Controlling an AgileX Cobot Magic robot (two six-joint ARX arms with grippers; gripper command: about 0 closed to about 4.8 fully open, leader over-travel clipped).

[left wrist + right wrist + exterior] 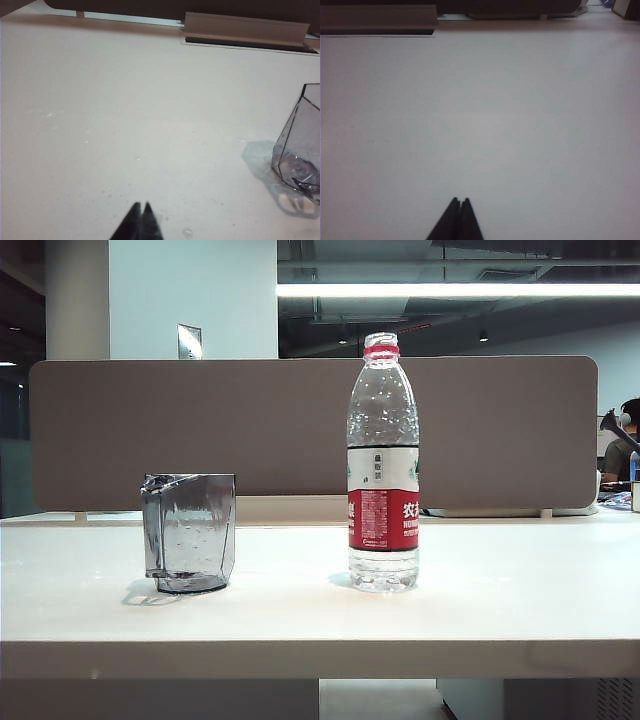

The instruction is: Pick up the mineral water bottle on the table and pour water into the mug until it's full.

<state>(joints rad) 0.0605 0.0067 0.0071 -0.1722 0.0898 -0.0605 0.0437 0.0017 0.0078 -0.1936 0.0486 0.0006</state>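
Observation:
The mineral water bottle (383, 465) stands upright on the white table (300, 625), right of centre, uncapped, with water (383, 568) in it. To its left stands the smoky-grey mug (190, 532), which also shows at the edge of the left wrist view as the mug (300, 145). My left gripper (141, 205) is shut and hovers over bare tabletop, well short of the mug. My right gripper (460, 200) is shut too, above bare table, and the bottle is outside its view. Neither arm appears in the exterior view.
A brown-grey divider panel (200, 425) backs the table. A cable slot with a raised lid (245, 29) lies at the table's far edge. A seated person (622, 450) is at the far right behind the divider.

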